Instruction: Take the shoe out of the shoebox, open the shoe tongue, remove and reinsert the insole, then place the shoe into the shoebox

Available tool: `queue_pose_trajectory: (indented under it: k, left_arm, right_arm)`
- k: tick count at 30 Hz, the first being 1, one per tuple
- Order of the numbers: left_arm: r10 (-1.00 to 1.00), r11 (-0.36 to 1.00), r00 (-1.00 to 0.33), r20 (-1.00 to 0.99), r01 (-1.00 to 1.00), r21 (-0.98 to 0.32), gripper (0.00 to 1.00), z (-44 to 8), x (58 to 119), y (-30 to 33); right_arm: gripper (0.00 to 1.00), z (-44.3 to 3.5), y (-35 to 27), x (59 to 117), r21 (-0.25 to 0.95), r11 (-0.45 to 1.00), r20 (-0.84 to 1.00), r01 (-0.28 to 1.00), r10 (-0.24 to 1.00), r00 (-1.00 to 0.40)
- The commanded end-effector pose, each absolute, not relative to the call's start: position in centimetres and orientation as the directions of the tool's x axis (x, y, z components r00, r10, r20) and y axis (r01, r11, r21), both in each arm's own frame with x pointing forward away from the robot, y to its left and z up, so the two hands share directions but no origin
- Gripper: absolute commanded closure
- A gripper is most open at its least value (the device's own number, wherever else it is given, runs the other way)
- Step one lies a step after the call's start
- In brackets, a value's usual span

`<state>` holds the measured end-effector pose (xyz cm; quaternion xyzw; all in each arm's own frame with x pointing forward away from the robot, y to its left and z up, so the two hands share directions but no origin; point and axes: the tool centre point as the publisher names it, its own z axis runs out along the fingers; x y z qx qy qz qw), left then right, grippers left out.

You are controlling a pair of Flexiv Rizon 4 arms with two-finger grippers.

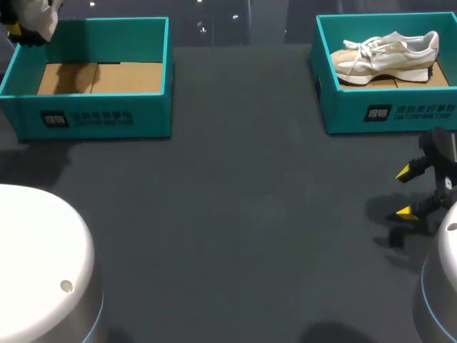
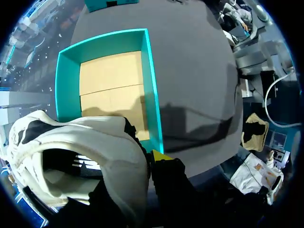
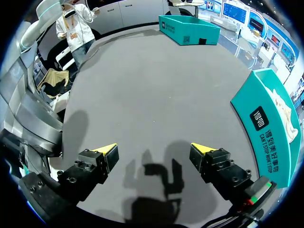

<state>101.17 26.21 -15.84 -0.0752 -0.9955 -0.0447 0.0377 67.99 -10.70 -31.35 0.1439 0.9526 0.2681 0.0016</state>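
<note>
1. At the far left corner of the table (image 1: 243,200), the left gripper (image 1: 16,30) is holding the white shoe (image 2: 85,142) in the air. The shoe is hanging over the far left corner of the left box (image 1: 100,118), not resting in it. The shoe is hiding one finger, but since it is hanging free, I judge that the fingers are clenching on it.
2. The left box is showing only its cardboard floor, so I judge that the taking-out step is nearly done.
3. The middle of the table is lying toward the right and the near edge from the held shoe. I judge that the shoe should be going down there, where both arms can reach it for the tongue and the insole.
4. In the left wrist view the opening of the shoe is facing the camera and the body is stretching across the fingers. I cannot tell which end is the toe.
5. By the far right corner, the right box (image 1: 385,111) is holding a second shoe (image 1: 389,53), with its long axis along the far wall.
6. The right gripper (image 3: 156,151) is hovering near the right edge, in front of the right box, with its fingers released and nothing between them. It is well apart from the held shoe, so the left arm is the nearer one.
</note>
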Motion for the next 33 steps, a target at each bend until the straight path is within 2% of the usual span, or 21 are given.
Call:
queue_pose_trajectory:
  k: [1, 3, 16, 21, 25, 26, 33]
  left_arm:
    - [0.612, 0.79, -0.787, 0.082, 0.613, -0.006, 1.0, -15.9, 101.6, 28.0]
    - [0.751, 0.658, -0.654, 0.087, 0.753, -0.019, 1.0, -15.8, 101.5, 29.3]
    - [0.751, 0.658, -0.654, 0.087, 0.753, -0.019, 1.0, -15.8, 101.5, 29.3]
    - [0.881, 0.457, -0.461, 0.107, 0.887, 0.064, 1.0, -16.0, 102.8, 29.9]
    - [0.944, 0.242, -0.262, 0.198, 0.962, 0.124, 1.0, -16.4, 103.3, 30.8]
    - [0.929, 0.283, -0.317, 0.193, 0.941, 0.184, 1.0, -16.3, 103.6, 31.0]
    - [0.929, 0.283, -0.317, 0.193, 0.941, 0.184, 1.0, -16.3, 103.6, 31.0]
  right_arm:
    - [0.0, -31.3, -10.7, 67.8, 0.51, 0.816, 0.071, 0.273, 0.277, -0.958]
    - [0.0, -31.3, -10.7, 67.8, 0.51, 0.816, 0.071, 0.273, 0.277, -0.958]
    - [0.0, -31.3, -10.7, 67.8, 0.51, 0.816, 0.071, 0.273, 0.277, -0.958]
    - [0.0, -31.3, -10.7, 67.8, 0.51, 0.816, 0.071, 0.273, 0.277, -0.958]
    - [0.0, -31.3, -10.7, 67.8, 0.51, 0.816, 0.071, 0.273, 0.277, -0.958]
    - [0.0, -31.3, -10.7, 67.8, 0.51, 0.816, 0.071, 0.273, 0.277, -0.958]
    - [0.0, -31.3, -10.7, 67.8, 0.51, 0.816, 0.071, 0.273, 0.277, -0.958]
